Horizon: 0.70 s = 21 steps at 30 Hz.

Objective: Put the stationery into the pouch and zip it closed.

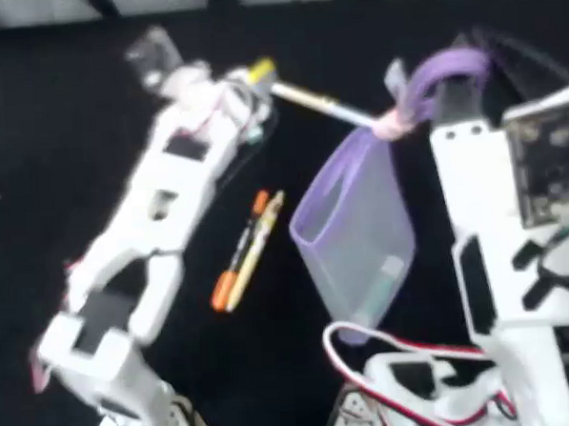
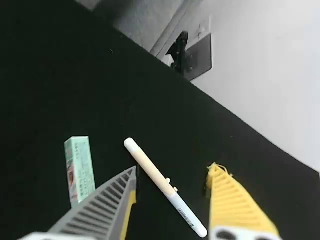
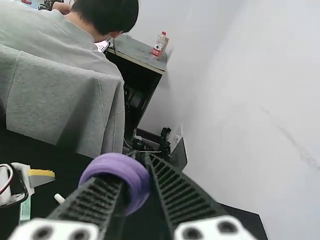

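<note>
A white pen [image 1: 319,102] lies on the black table near its far edge. My left gripper [image 1: 251,79] is open over it, and the pen [image 2: 161,181] sits between the grey finger [image 2: 102,210] and the yellow finger [image 2: 235,205], touching neither. A mint-green box [image 2: 80,169] lies beside the grey finger. My right gripper [image 1: 438,83] is shut on the purple loop [image 3: 117,172] of the translucent purple pouch [image 1: 357,223]. The pouch hangs tilted, its mouth facing the table's middle, and a pale green item [image 1: 383,276] shows through its wall. An orange marker and a yellow pen [image 1: 245,251] lie side by side mid-table.
Red and white cables [image 1: 387,353] loop at the right arm's base, just in front of the pouch. The table's far edge meets a pale wall, with a dark panel standing beyond the edge. The left arm's white body [image 1: 156,215] stretches diagonally across the left half.
</note>
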### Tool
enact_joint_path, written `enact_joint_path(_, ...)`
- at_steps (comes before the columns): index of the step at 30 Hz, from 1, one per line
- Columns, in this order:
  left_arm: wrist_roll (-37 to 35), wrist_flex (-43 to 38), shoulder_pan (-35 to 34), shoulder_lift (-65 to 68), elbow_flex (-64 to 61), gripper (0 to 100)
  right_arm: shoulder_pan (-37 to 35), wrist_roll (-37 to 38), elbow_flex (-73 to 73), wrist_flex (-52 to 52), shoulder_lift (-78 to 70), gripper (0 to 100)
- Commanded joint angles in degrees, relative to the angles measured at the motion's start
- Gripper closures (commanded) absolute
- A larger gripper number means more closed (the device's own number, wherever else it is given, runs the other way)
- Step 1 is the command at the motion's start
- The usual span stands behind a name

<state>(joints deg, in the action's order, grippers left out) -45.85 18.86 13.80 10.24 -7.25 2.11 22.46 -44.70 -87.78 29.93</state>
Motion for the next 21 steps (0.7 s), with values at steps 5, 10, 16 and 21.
enact_joint_path(5, -5.01, 8.44, 3.74, 8.97, 18.51, 78, -0.18, 3.6, -2.59, -1.23, 0.48, 98.8)
enact_joint_path(10, -5.27, 16.44, 3.82, 5.71, 18.59, 78, 2.9, 1.05, -2.07, 1.14, 0.84, 98.8)
enact_joint_path(16, -5.36, 30.86, -2.51, -5.01, 18.42, 78, 7.12, 1.23, -2.51, 0.88, 1.19, 98.8)
enact_joint_path(21, -5.36, 32.62, -10.86, -7.82, 18.42, 78, 9.85, 1.23, -2.59, 1.14, 1.19, 98.8)
